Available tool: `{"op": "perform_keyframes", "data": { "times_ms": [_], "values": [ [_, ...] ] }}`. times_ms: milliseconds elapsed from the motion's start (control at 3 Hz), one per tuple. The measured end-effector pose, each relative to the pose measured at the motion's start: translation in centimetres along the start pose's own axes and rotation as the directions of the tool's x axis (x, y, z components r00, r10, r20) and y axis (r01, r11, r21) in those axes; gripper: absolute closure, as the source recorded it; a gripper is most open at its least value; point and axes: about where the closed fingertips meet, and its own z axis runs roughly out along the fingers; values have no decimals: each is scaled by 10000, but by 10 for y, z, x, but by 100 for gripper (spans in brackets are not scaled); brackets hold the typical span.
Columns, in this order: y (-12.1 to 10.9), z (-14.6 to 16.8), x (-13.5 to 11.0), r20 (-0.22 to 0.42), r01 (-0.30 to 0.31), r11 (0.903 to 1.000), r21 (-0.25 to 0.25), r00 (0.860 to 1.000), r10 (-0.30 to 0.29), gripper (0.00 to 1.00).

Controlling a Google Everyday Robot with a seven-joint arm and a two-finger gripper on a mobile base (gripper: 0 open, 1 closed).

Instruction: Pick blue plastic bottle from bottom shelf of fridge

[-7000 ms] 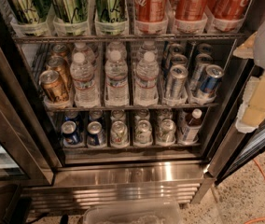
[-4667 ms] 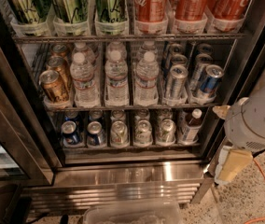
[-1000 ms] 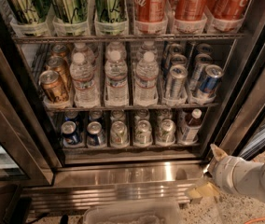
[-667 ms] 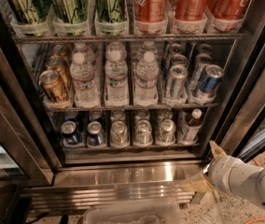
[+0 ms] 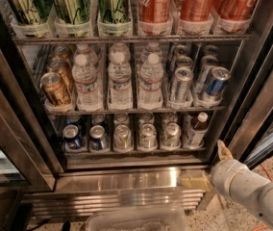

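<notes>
The blue plastic bottle (image 5: 194, 129), with a white cap, brown upper body and white-and-blue label, stands upright at the right end of the bottom shelf (image 5: 136, 151) of the fridge (image 5: 127, 181). Several cans stand to its left in the lanes. My gripper (image 5: 208, 166) is at the lower right, in front of the fridge's steel base, below and a little right of the bottle. It is open and empty, with one fingertip (image 5: 224, 150) pointing up and the other (image 5: 194, 181) pointing left.
The middle shelf holds water bottles (image 5: 121, 76) and cans (image 5: 55, 87). The top shelf holds green cans (image 5: 71, 4) and red cola cans (image 5: 153, 1). A dark door frame (image 5: 259, 109) rises on the right. A clear bin (image 5: 136, 221) sits on the floor.
Over the seconds my arm came down from the right of the middle shelf to the fridge's base. In the last second it has barely shifted. The bottle has not moved.
</notes>
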Motion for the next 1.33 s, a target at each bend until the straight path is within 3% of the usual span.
{"op": "perform_keyframes", "data": {
  "times_ms": [667, 1333],
  "values": [
    [-11, 5, -12, 1536, -427, 9902, 1327, 9879, 220, 0],
    [-28, 11, -6, 2079, -1246, 9708, 2050, 9748, 812, 0]
  ]
}}
